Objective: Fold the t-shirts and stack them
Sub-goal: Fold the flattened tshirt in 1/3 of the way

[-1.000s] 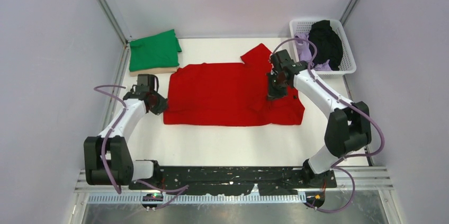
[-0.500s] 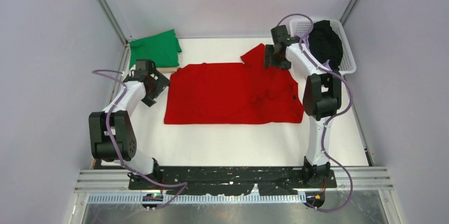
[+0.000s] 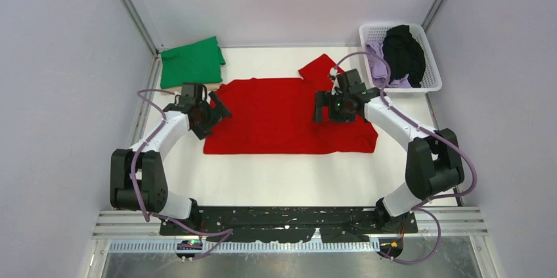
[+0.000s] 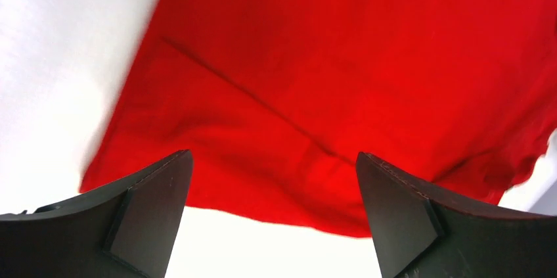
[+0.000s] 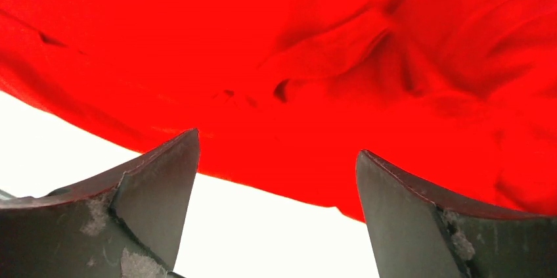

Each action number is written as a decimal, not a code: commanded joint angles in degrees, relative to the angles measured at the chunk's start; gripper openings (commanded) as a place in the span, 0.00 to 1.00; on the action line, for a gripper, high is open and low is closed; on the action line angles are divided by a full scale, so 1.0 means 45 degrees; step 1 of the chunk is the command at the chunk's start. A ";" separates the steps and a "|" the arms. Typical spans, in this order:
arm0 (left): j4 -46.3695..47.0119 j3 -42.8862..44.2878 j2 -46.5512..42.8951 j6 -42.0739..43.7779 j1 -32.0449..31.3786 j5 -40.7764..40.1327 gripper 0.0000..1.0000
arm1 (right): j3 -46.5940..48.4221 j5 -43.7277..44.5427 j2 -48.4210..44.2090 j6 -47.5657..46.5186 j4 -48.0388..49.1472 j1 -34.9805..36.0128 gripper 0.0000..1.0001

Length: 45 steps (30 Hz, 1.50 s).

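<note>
The bright red t-shirt (image 3: 276, 120) lies spread across the middle of the table, one sleeve (image 3: 318, 68) sticking out at the back right. My left gripper (image 3: 213, 115) hangs open over its left edge. In the left wrist view the left gripper (image 4: 272, 225) holds nothing, and red cloth (image 4: 341, 74) fills the view ahead. My right gripper (image 3: 320, 106) is open above the shirt's right part. The right wrist view shows the right gripper (image 5: 276, 225) empty, with wrinkled red cloth (image 5: 328, 48) beyond. A folded green t-shirt (image 3: 192, 62) sits at the back left.
A white basket (image 3: 433, 77) at the back right corner holds a black garment (image 3: 402, 51) and a lavender one (image 3: 376, 58). Walls close in the table on the left, back and right. Bare white table (image 3: 282, 176) lies in front of the red shirt.
Both grippers went from shut to open. The left one moved right onto the shirt's left edge. The right arm swung toward the back, then came back over the shirt's right part.
</note>
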 commanded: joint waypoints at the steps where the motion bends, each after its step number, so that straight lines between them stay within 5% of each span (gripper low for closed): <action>1: 0.1135 -0.0908 -0.0407 0.0273 -0.0568 0.1126 1.00 | -0.1062 -0.0879 0.0306 0.0488 0.1603 0.0703 0.95; 7: 0.1244 -0.1063 0.0568 0.0480 -0.0583 0.0644 0.99 | 0.0092 0.0544 0.2185 0.0249 0.2842 0.0751 0.96; 14: 0.0723 -0.0491 0.1039 0.0820 -0.0455 0.0067 1.00 | 0.4011 0.1219 0.5488 0.0408 0.3835 0.0046 0.95; 19: 0.0312 -0.0276 0.0717 0.1084 -0.0443 0.0095 1.00 | 0.5128 0.1230 0.5604 0.0478 0.4036 -0.0059 0.95; 26: 0.1265 -0.0614 0.0576 0.1040 -0.0456 0.0897 1.00 | 0.1417 0.1077 0.2806 0.0398 0.3960 -0.0012 0.95; 35: 0.1286 0.0159 0.2899 0.1010 -0.0679 0.1962 0.99 | -0.3272 0.0939 0.1050 0.1445 0.3267 0.0214 0.95; 45: 0.0763 -0.3249 0.0876 0.1335 -0.1242 0.2006 1.00 | -0.6024 0.0435 -0.1427 0.1871 0.0909 0.0225 0.95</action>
